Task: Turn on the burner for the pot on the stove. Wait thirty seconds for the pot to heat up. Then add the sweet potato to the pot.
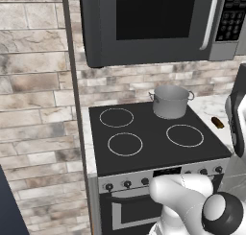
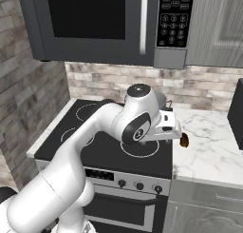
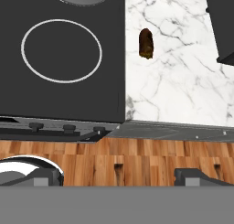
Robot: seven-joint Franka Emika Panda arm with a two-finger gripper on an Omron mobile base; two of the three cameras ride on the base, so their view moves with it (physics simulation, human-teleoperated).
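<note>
Looking at the stove (image 1: 153, 147) first: black glass top, four white rings, knobs (image 1: 127, 183) along the steel front. Pot (image 1: 170, 101) sits on the back-right ring, at about 1 o'clock from the stove centre in the left base view, no lid, nothing visible inside. Sweet potato (image 3: 146, 43) lies on the marble counter (image 3: 183, 81) just right of the stove, at about 3 o'clock from the pot's ring, well apart from the pot.

Arm (image 2: 95, 146) hangs over the floor in front of the stove and counter, hand pointing down and toward the counter edge. Gripper (image 3: 155, 173): fingertips low in the hand view, clear gap between them, jaws spread, holding nothing.

Step judgement: burner state can't be read from these frames; no glow on any ring. Hand faces the potato more than the knobs, so it's likely the pickup stage, though unsure.

Next move, if pickup: push forward toward 12 o'clock in the hand view, descend, straddle the potato across its short axis, close. Risk: small rounded lump may roll.
</note>
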